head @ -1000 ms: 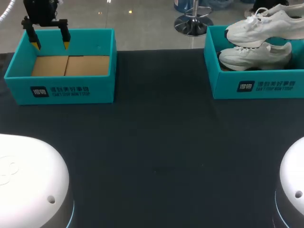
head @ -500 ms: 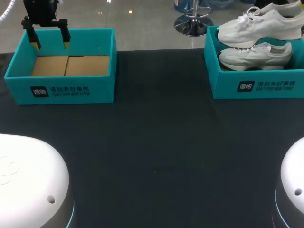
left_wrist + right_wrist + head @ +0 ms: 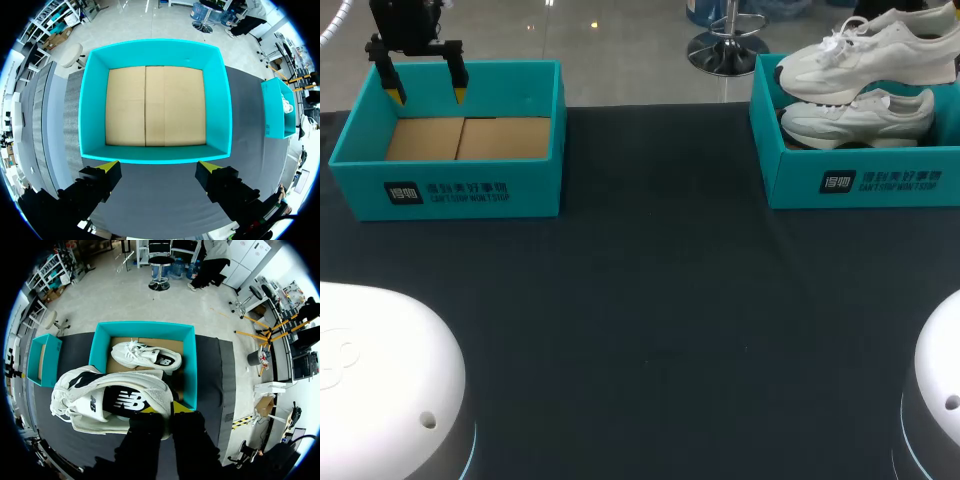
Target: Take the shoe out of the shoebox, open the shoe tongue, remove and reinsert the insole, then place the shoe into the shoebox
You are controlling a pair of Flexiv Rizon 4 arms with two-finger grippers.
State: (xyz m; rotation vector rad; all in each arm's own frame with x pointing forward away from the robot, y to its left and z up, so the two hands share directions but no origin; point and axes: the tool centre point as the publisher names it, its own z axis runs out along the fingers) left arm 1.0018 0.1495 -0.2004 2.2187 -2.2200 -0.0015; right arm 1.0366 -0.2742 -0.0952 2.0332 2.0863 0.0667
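A white shoe [image 3: 865, 52] hangs over the right teal shoebox [image 3: 860, 185], toe toward the table's middle. In the right wrist view my right gripper [image 3: 169, 410] is shut on the heel edge of this shoe [image 3: 100, 400]; the gripper itself is outside the head view. A second white shoe [image 3: 860, 113] lies inside that box, also seen under the held one as the boxed shoe [image 3: 147, 356]. My left gripper [image 3: 427, 92] stands open above the back of the left teal shoebox [image 3: 450, 190], nothing between its fingers [image 3: 107, 167].
The left shoebox [image 3: 225, 100] holds only its brown cardboard floor. The two boxes stand at the table's far corners, with dark cloth [image 3: 650, 320] stretching between and in front of them. Two white arm bases fill the near corners.
The held shoe has shifted a little to the left over the right box. The left arm has not moved.
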